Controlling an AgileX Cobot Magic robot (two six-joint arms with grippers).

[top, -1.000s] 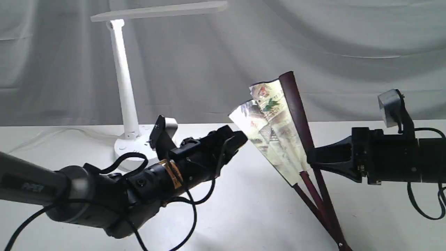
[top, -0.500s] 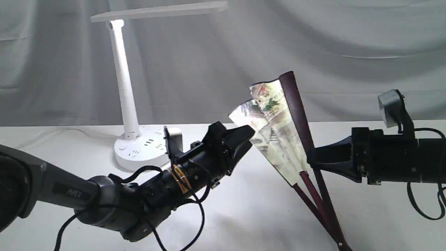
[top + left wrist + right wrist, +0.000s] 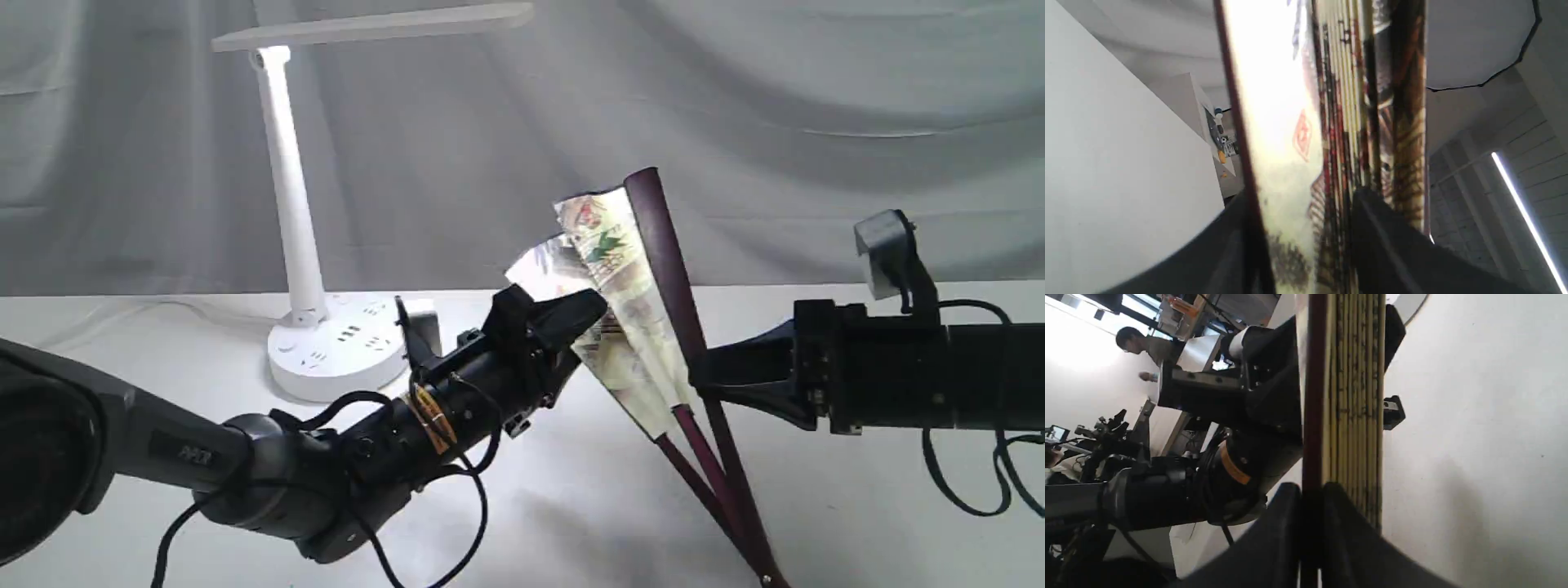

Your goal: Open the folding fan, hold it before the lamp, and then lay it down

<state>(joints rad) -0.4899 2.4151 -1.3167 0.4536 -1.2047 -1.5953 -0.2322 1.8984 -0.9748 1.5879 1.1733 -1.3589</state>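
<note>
The folding fan stands partly spread, with cream painted pleats, dark maroon ribs and its pivot low near the table. My right gripper is shut on the right maroon guard; the right wrist view shows that guard pinched in the right gripper, beside the stacked pleats of the fan. My left gripper is open at the pleats' left edge. In the left wrist view the fan lies between the spread fingers of the left gripper. The white lamp stands behind and left of both.
The lamp's round base with sockets sits on the white table, just behind the left arm. A grey cloth backdrop hangs behind. Black cables loop under both arms. A person shows far off in the right wrist view.
The right gripper has carried the fan a little to the left. The left gripper has rolled and reached right, so its open jaws now straddle the fan's left pleats.
</note>
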